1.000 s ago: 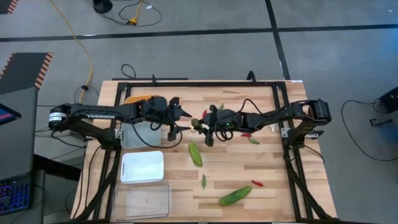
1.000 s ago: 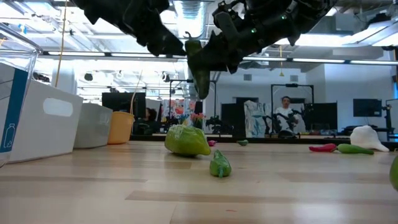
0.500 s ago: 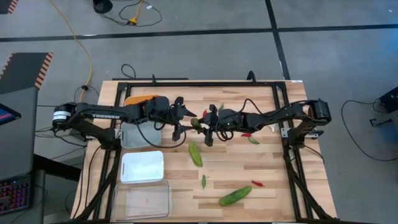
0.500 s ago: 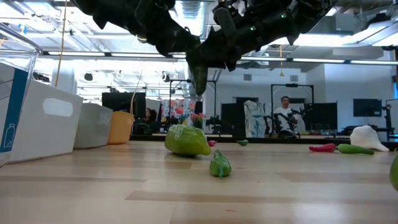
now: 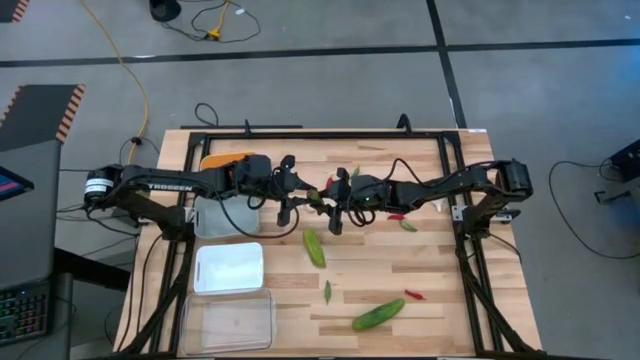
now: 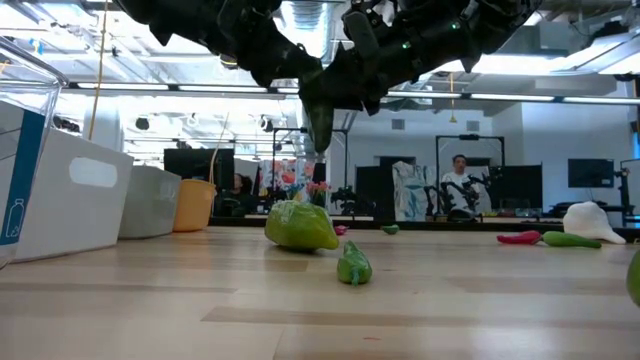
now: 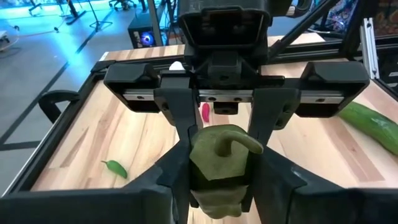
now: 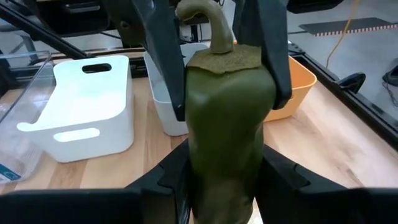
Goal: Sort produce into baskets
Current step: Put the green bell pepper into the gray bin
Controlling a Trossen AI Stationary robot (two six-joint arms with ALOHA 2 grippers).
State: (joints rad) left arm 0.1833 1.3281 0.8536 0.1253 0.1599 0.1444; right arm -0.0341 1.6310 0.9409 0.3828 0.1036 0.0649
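An olive-green pepper (image 5: 315, 197) with a curled stem (image 8: 208, 25) hangs in the air above the middle of the table, stem up. My left gripper (image 5: 303, 193) comes at it from the left and my right gripper (image 5: 326, 199) from the right. Both are shut on it, tips facing each other. In the low view the pepper (image 6: 320, 120) points down, well above the wood. The orange basket (image 5: 222, 160), the grey one (image 5: 225, 215), the white one (image 5: 228, 267) and the clear one (image 5: 227, 320) stand in a row along the left side. My left gripper pinches the pepper's sides (image 7: 198, 171) between its two fingers, just under the stem cap. It comes from the table's left, slanting slightly down. The pepper stands upright, clear of the table. My right gripper pinches the pepper's body (image 8: 199, 155) between its two fingers, from the table's right and slanting slightly down, opposite the left gripper. The pepper sits upright in the hold with its stem up and nothing under it.
Two cucumbers (image 5: 314, 247) (image 5: 378, 315) lie on the wood toward the near side. A green chili (image 5: 327, 291) and a red one (image 5: 414, 294) lie among them. Another green chili (image 5: 408, 226) lies under the right arm. A black frame rims the table.
My left gripper has gone toward the table's right, up to the pepper in my right gripper, and its fingers have drawn in onto it. The right gripper and the pepper have stayed where they were.
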